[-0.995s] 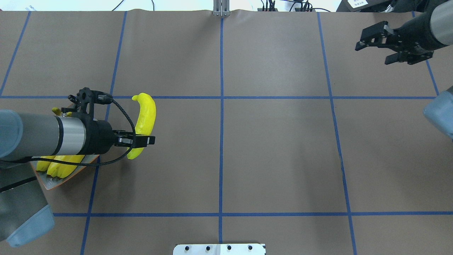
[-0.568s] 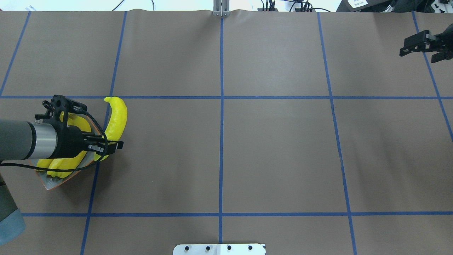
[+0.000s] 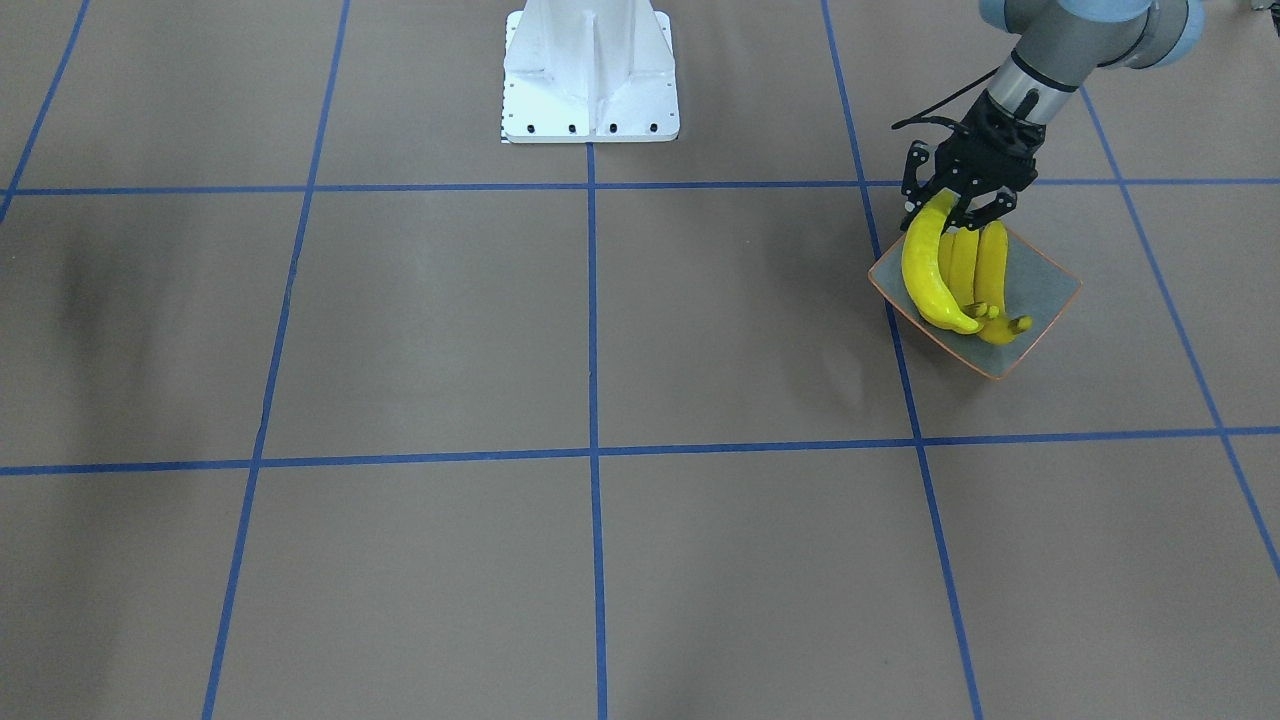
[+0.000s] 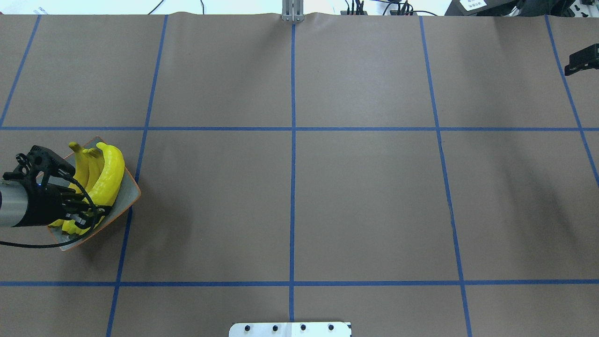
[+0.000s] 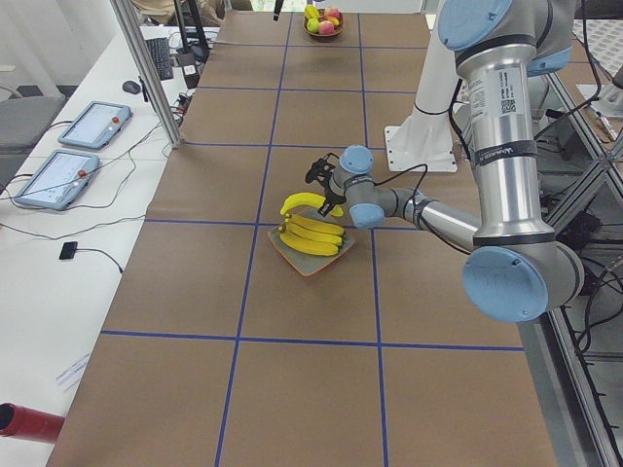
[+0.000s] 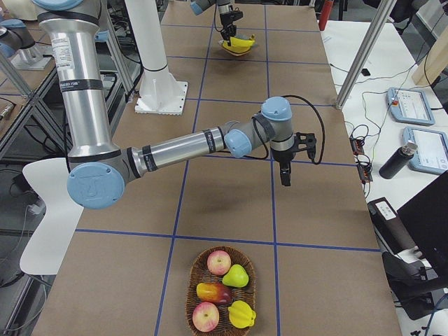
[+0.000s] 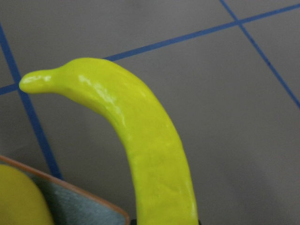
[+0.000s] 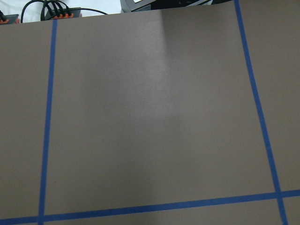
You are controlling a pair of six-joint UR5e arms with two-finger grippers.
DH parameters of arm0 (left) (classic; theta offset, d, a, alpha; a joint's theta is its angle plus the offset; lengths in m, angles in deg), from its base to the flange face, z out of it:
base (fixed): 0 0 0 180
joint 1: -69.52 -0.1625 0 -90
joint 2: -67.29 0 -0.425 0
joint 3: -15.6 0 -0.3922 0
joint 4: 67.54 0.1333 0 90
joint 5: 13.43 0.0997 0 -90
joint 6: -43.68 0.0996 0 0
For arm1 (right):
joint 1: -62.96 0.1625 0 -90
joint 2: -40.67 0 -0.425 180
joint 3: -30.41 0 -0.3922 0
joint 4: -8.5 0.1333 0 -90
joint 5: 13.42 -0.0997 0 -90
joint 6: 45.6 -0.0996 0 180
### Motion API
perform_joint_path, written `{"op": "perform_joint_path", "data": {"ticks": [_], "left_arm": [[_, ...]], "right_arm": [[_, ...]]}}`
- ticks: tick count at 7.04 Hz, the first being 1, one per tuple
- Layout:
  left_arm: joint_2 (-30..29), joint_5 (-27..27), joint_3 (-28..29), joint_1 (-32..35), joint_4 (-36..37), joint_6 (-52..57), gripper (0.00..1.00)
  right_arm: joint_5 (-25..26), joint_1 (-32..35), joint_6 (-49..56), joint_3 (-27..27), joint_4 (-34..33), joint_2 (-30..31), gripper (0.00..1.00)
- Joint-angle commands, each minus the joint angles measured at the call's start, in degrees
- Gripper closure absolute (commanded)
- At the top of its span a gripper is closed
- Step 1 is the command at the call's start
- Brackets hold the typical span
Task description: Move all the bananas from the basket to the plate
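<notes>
My left gripper [image 4: 93, 213] is shut on the near end of a bright yellow banana [image 4: 111, 173], held over the right side of the plate [image 4: 132, 196], a grey dish with an orange rim. Other bananas [image 4: 84, 164] lie on the plate beside it. In the front-facing view the gripper [image 3: 957, 203] holds the banana [image 3: 922, 265] over the plate [image 3: 1050, 285]. The left wrist view shows the banana [image 7: 150, 154] above the plate's corner [image 7: 79, 204]. My right gripper [image 4: 581, 58] is only partly in view at the far right edge; it is open and empty.
A wicker basket [image 6: 199, 315] with apples, a pear and other fruit stands at the table's right end, near my right arm [image 6: 283, 150]. It also shows far off in the exterior left view [image 5: 324, 23]. The robot's white base [image 3: 590, 70] stands mid-table at the robot's edge.
My left gripper has carried the banana leftwards from beside the plate to over it. My right arm has drawn back to the right, nearly out of the overhead view.
</notes>
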Motion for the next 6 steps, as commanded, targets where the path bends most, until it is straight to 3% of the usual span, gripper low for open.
{"op": "perform_joint_path", "data": {"ticks": [1,2,3,6], "left_arm": [[1.41,0.00,-0.05,-1.77,-0.14,0.96,0.62],[1.33,0.09,0.03,-2.31,-0.14,1.22,0.23],[1.33,0.09,0.30,-2.31,-0.23,4.62,0.02],[0.98,0.09,0.39,-2.22,-0.32,5.00,0.01]], "right_arm": [[0.03,0.16,0.40,-0.35,0.13,-0.01,0.00],[-0.05,0.16,0.40,-0.35,0.21,-0.01,0.00],[-0.06,0.24,0.31,-0.35,0.21,-0.01,0.00],[-0.06,0.60,0.31,-0.35,0.21,-0.10,0.00]]}}
